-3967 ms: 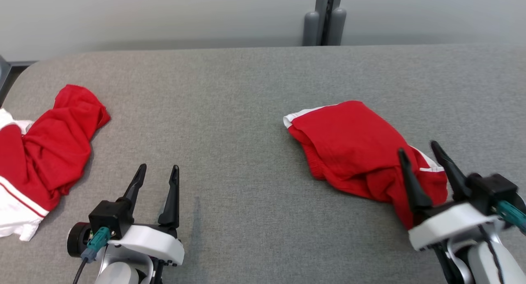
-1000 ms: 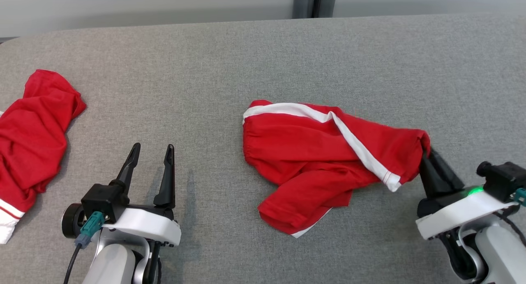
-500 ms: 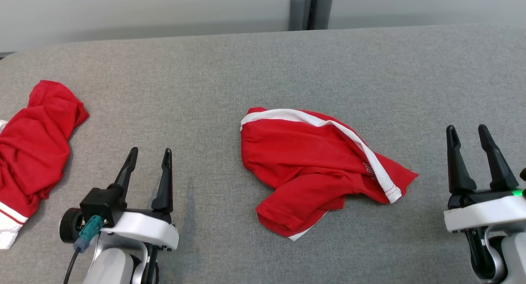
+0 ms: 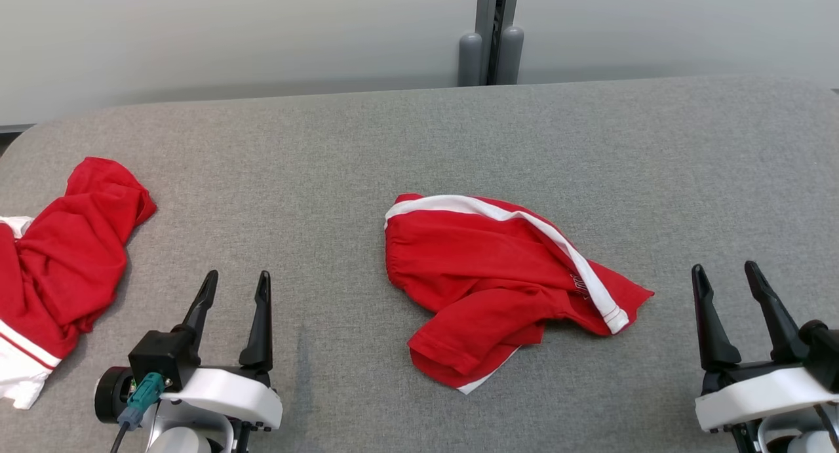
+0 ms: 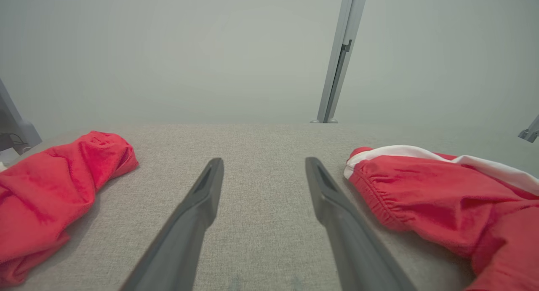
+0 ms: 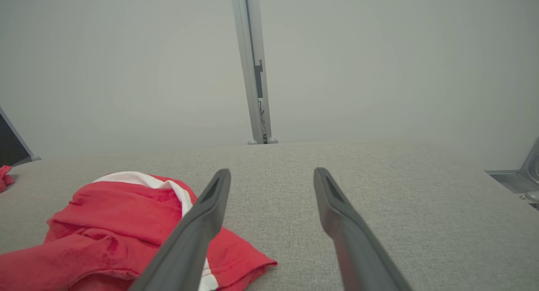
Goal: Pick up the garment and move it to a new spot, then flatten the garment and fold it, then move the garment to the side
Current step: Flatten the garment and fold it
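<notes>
**Checker:** Any change since the last count?

**Me:** One. A second ago my right hand [image 4: 721, 269] was pinched on the right end of the shorts [image 4: 485, 269]. It has since let go and drawn back, and that end now lies on the table [image 4: 393, 138].

**Checker:** Stock, left to right?

**Me:**
- Item one: red cloth [image 4: 65, 243], heaped at the table's left edge.
- Item two: left hand [image 4: 236, 279], fingers apart, empty, well clear of both cloths.
- Item three: shorts, red with a white stripe, mid-table between my hands.
- Item four: right hand, fingers apart, empty, near the shorts' right corner but not touching it.

**Checker:** Task status?

**Me:** The move to a new spot looks done to me. Flattening, folding and setting aside are all still to do. The shorts are rumpled, with one leg bunched at the near side.

**Checker:** Orientation?

**Me:** The long axis slants from the gathered waistband at far left to the hem corner at near right. That corner points toward my right hand.
</notes>
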